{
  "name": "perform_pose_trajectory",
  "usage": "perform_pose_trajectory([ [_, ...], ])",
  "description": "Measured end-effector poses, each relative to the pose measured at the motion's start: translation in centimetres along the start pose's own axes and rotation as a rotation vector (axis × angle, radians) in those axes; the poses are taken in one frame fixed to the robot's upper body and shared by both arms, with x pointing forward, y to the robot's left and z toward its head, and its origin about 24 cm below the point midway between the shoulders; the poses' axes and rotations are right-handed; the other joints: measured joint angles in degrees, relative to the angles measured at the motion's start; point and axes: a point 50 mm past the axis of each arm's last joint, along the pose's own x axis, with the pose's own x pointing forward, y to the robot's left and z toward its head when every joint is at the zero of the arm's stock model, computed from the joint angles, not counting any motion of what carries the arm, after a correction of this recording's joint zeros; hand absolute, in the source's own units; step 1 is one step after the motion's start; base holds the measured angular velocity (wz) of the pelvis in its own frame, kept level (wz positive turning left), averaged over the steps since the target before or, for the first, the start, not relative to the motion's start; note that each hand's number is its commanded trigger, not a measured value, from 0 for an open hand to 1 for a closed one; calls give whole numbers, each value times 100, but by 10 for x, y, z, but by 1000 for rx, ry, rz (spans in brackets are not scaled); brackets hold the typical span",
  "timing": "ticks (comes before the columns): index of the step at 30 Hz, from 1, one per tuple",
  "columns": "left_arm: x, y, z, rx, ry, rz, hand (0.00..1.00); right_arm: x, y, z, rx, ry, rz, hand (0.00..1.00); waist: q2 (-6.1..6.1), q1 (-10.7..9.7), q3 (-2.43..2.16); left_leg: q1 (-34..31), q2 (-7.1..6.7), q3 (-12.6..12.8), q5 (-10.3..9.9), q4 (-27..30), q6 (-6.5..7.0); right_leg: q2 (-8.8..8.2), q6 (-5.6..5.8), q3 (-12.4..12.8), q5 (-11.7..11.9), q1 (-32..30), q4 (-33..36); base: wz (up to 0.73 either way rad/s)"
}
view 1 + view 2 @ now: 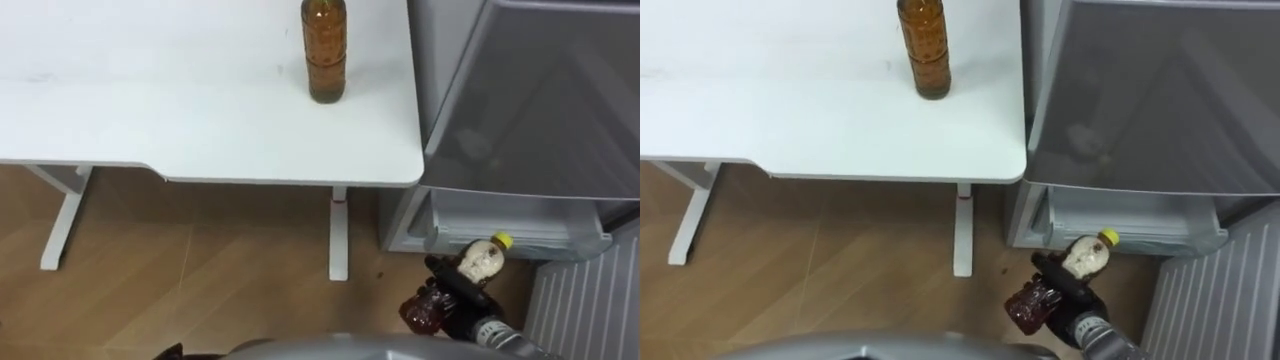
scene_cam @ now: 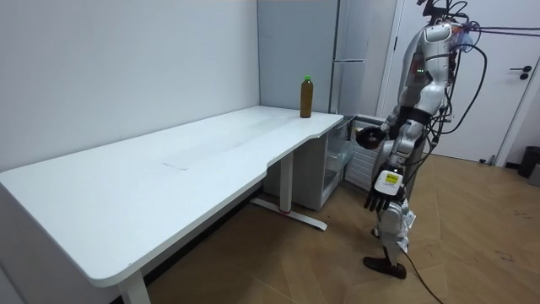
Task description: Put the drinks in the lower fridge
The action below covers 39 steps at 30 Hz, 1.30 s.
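Observation:
My right hand [image 1: 458,287] is shut on a bottle [image 1: 483,260] with a yellow cap and dark red drink. It holds the bottle tilted, cap pointing toward the open lower fridge [image 1: 520,228], just in front of and below the opening. A second bottle [image 1: 325,50], amber with a green cap, stands upright on the white table [image 1: 200,120] near its right end, close to the fridge. In the room view I stand facing the fridge [image 2: 359,51] beside the table's end. My left hand [image 2: 377,196] hangs at my side with relaxed fingers, holding nothing.
The closed grey upper fridge door [image 1: 540,100] sits above the opening. The lower door [image 1: 590,300], ribbed white inside, stands swung out at the right. The table leg [image 1: 338,235] stands just left of the fridge on the wooden floor [image 1: 200,280].

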Motion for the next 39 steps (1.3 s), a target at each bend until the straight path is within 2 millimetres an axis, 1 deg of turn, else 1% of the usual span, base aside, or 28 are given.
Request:
perform_pose_trajectory([
  [3,0,0,-2,6,3,-3,0,1,2,2,49,-18,-2,100,19,13,10,3,7,0,-1,3,1,2,0,-1,0,-11,38,0],
  [8,-1,2,-10,54,26,-13,0,2,7,10,180,-68,5,100,93,5,28,3,6,-2,0,41,2,2,0,7,0,0,58,0],
  [11,-1,2,-12,73,33,-27,0,3,9,15,264,-103,-1,100,129,29,13,3,5,-2,1,46,2,2,0,12,0,0,63,0],
  [14,-2,2,-15,103,40,-29,0,3,11,21,349,-143,10,100,170,27,10,-36,5,-1,1,56,2,1,0,9,0,-43,74,0],
  [16,-2,2,-14,147,39,-26,0,3,14,25,363,-165,18,100,176,26,6,-142,8,1,1,96,2,0,-1,17,0,-142,95,-2],
  [18,-2,2,-14,167,43,-24,0,7,25,33,354,-185,43,100,203,12,-7,-286,14,42,3,144,4,-1,-6,73,3,-312,154,-10],
  [20,-1,2,-12,178,40,-26,0,10,34,40,371,-198,64,100,208,4,-14,-404,12,45,8,173,11,-8,-16,74,10,-427,176,-3],
  [22,-1,0,-8,187,31,-29,0,14,43,47,400,-208,78,100,209,-11,-10,-555,13,44,10,249,13,-16,-16,82,10,-590,244,0],
  [23,0,-1,-6,192,24,-32,0,16,50,54,422,-223,94,100,229,10,-24,-667,4,45,39,261,27,-29,-20,87,13,-721,272,0],
  [24,0,-3,-2,196,16,-35,0,16,56,58,425,-230,103,100,220,6,-18,-733,-5,43,61,273,33,-41,-22,86,14,-795,301,0],
  [25,1,-4,1,196,13,-37,0,18,66,69,430,-249,129,100,228,-17,-21,-886,-18,44,99,298,43,-65,-22,79,14,-970,376,4],
  [26,2,-6,8,199,-3,-39,0,20,77,80,442,-271,151,100,267,-20,-30,-1014,-28,44,135,314,49,-84,-28,74,18,-1132,433,4],
  [28,3,-9,17,204,-27,-43,0,21,84,90,459,-287,159,100,233,16,7,-1142,-33,45,188,306,52,-99,-42,56,39,-1283,474,4],
  [29,3,-8,21,209,-35,-41,0,21,86,91,471,-285,162,100,210,20,36,-1228,-30,44,208,309,50,-101,-51,43,46,-1367,495,0],
  [30,3,-8,21,212,-35,-41,0,22,87,92,477,-286,161,100,208,19,39,-1285,-30,44,216,313,50,-103,-53,42,48,-1428,512,0],
  [32,3,-9,27,224,-49,-47,0,21,94,103,507,-309,169,100,214,8,42,-1512,-33,56,265,332,56,-119,-68,53,75,-1688,578,0],
  [33,4,-10,30,229,-53,-49,0,21,96,106,512,-317,175,100,209,11,50,-1563,-32,69,286,329,56,-126,-76,53,84,-1758,600,-6],
  [35,4,-10,38,235,-69,-52,0,23,108,118,499,-322,173,100,164,1,85,-1806,-31,121,364,329,55,-157,-103,65,103,-2080,736,-8],
  [36,5,-11,42,237,-77,-55,0,23,112,121,505,-326,175,100,150,-3,95,-1889,-35,125,391,331,60,-168,-108,69,106,-2185,785,0],
  [38,6,-14,55,246,-98,-56,0,19,123,139,529,-360,197,100,128,14,112,-2228,-72,129,504,333,75,-220,-126,75,118,-2590,940,5],
  [39,6,-14,58,249,-101,-55,0,18,124,142,527,-370,199,100,120,23,121,-2299,-78,129,527,335,77,-225,-129,90,120,-2673,971,4],
])
